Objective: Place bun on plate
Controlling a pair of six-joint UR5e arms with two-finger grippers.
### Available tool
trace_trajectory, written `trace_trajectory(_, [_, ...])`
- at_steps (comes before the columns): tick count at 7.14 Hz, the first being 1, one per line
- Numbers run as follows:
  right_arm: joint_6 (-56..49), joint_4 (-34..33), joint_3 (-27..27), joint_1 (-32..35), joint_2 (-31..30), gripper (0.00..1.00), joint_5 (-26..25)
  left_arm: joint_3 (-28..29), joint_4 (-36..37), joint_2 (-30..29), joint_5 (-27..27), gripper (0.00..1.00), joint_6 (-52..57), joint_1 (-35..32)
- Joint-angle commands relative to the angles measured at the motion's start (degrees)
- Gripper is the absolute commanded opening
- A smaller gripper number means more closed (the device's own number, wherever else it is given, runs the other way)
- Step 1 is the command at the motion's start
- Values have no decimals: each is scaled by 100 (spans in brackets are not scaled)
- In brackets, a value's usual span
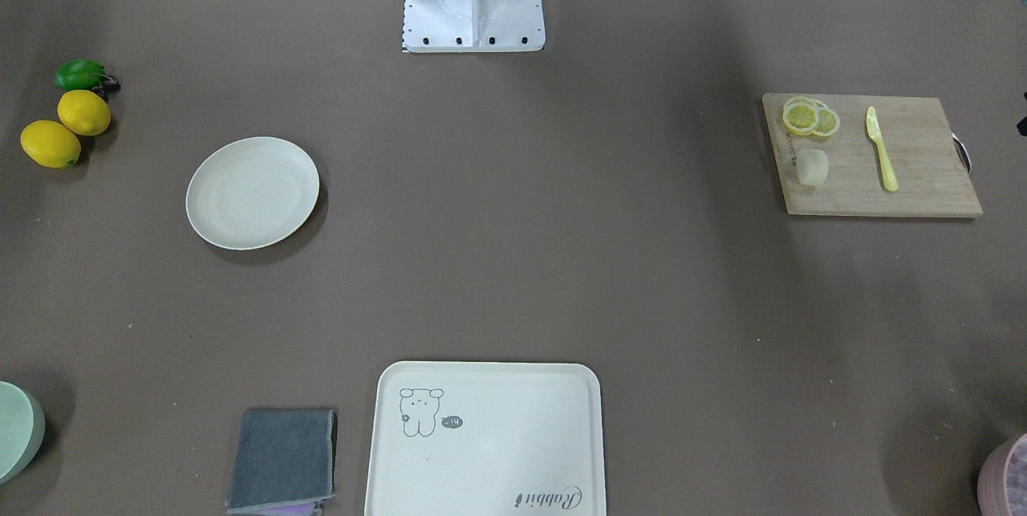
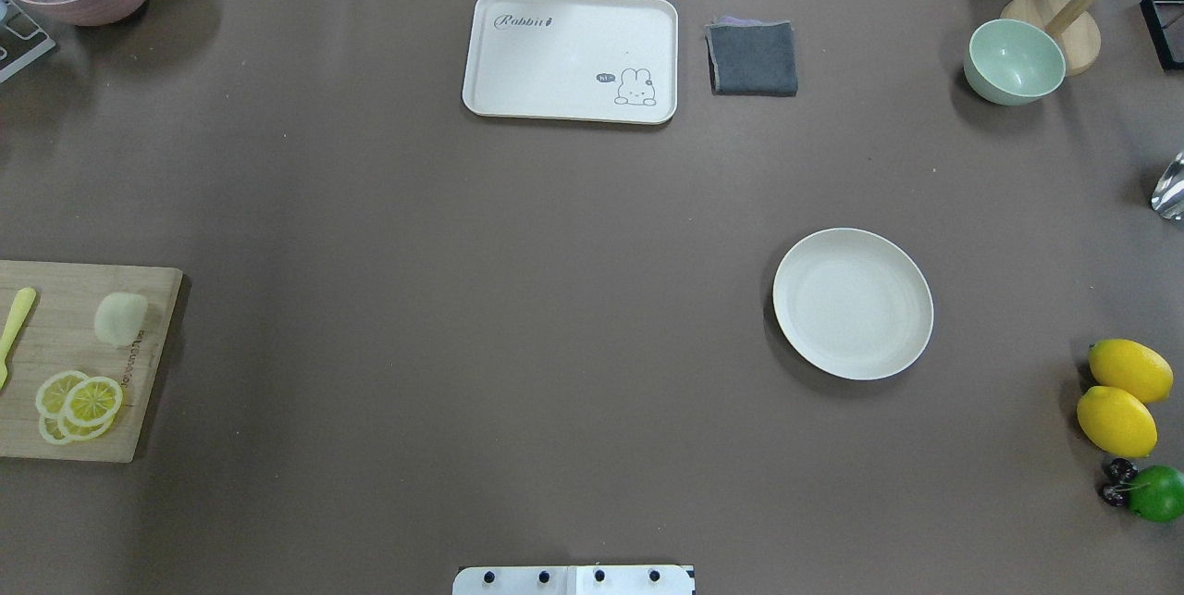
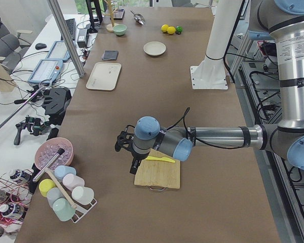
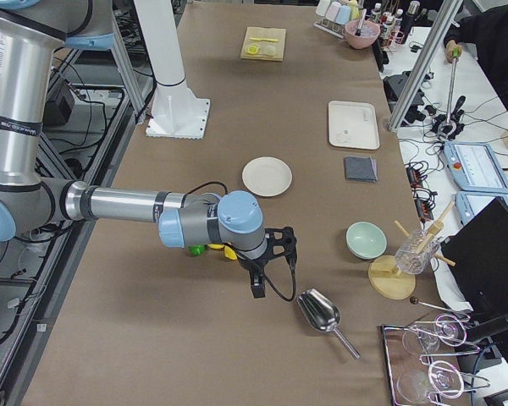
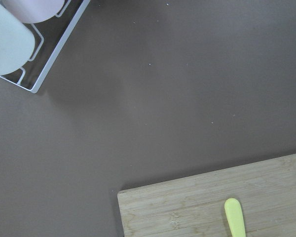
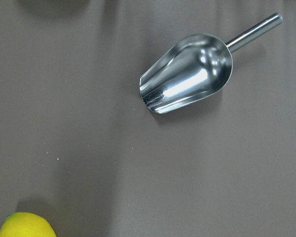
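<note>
- Front view: find the bun [image 1: 812, 167] out at 3 o'clock, lying on the board [image 1: 923, 179], touching no gripper.
- Just at 12 o'clock from the bun, see lemon slices [image 1: 810, 116]; at 3 o'clock from it, a yellow knife [image 1: 881, 148].
- Find the plate [image 1: 252, 192] out at 9 o'clock, well apart from the bun.
- Left side view: see the left gripper [image 3: 134, 163] hanging over the board's edge, near the knife. It is wide open, holding nothing.
- Right side view: see the right gripper [image 4: 256, 283] hanging over the table, near a shiny scoop [image 4: 320, 311] at its 4 o'clock. It is wide open, holding nothing.
</note>
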Motion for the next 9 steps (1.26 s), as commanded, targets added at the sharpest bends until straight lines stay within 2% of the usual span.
trace_trajectory(1, [-2, 1, 46, -53, -4, 100, 20, -98, -3, 210, -15, 98, 160, -95])
trace_trajectory(4, [-2, 19, 29, -123, -12, 100, 2, -231, -3, 326, -6, 98, 91, -86])
trace_trajectory(7, [-2, 36, 46, -123, -39, 100, 37, -327, -39, 397, -225, 98, -93, -68])
trace_trajectory(9, [-2, 36, 107, -123, -48, 100, 125, -318, -56, 353, -226, 98, -489, -24])
